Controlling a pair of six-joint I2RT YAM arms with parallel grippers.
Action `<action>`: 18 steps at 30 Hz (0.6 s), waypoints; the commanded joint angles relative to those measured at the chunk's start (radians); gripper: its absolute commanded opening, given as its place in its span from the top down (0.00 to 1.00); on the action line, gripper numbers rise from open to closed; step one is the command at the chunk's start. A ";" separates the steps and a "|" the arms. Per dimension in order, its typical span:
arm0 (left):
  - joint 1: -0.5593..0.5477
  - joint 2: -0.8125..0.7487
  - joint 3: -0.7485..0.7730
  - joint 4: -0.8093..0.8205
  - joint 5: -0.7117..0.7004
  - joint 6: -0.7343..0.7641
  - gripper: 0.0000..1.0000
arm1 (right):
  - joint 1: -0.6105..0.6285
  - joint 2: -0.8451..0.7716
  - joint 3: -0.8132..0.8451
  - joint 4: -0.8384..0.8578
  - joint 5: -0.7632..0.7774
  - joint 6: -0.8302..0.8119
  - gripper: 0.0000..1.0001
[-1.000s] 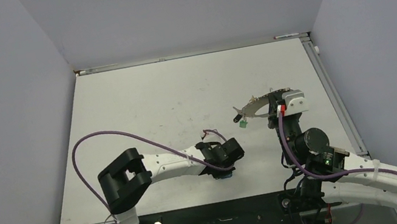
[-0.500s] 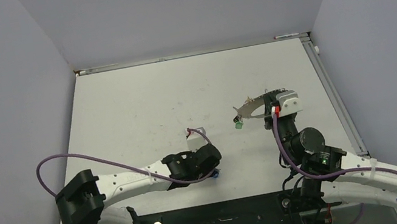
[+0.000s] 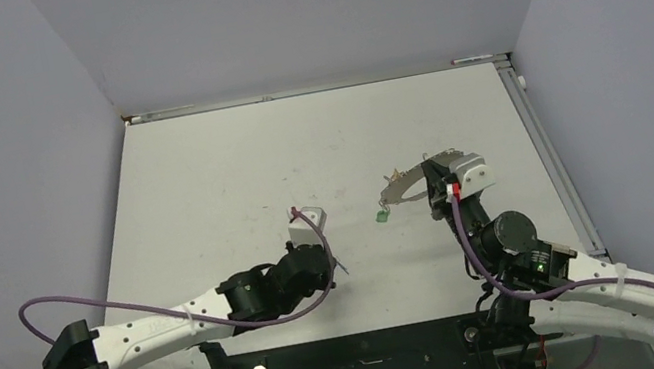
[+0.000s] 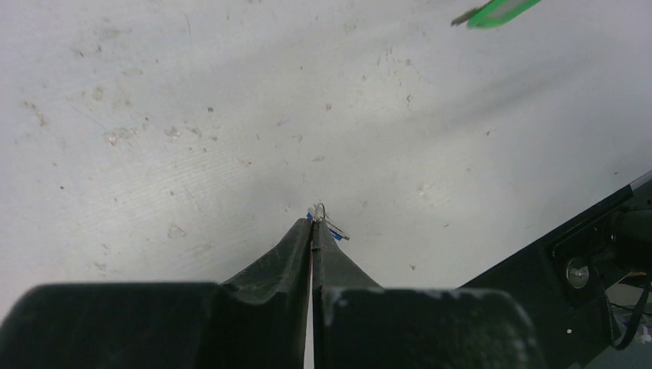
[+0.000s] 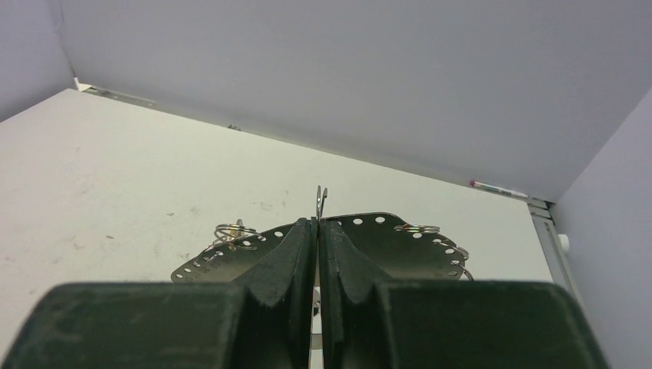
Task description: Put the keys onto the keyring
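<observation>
My right gripper (image 3: 432,188) is shut on the keyring (image 5: 321,198), and one of its thin grey rings sticks up edge-on between the fingertips. Just past the tips the keyring's dark curved perforated metal plate (image 5: 384,234) carries small split rings. The assembly is held above the table right of centre (image 3: 404,183). A green-headed key (image 3: 381,216) hangs from its left end and shows at the top of the left wrist view (image 4: 500,9). My left gripper (image 4: 313,224) is shut on a small blue-headed key (image 4: 329,225) with a tiny ring, above the table's near middle (image 3: 330,267).
The white table (image 3: 221,183) is speckled with marks. Grey walls stand on three sides. A metal rail (image 3: 553,165) runs along the right edge. The black base frame (image 4: 592,238) lies at the near edge.
My left arm has swung back and to the left, carrying its gripper left with the blue key. My right gripper has shifted the keyring slightly left, and the green key moved left and nearer.
</observation>
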 commanded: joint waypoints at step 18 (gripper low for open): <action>0.003 -0.384 0.060 0.095 -0.083 0.802 1.00 | -0.008 -0.036 0.135 -0.172 -0.716 0.020 0.95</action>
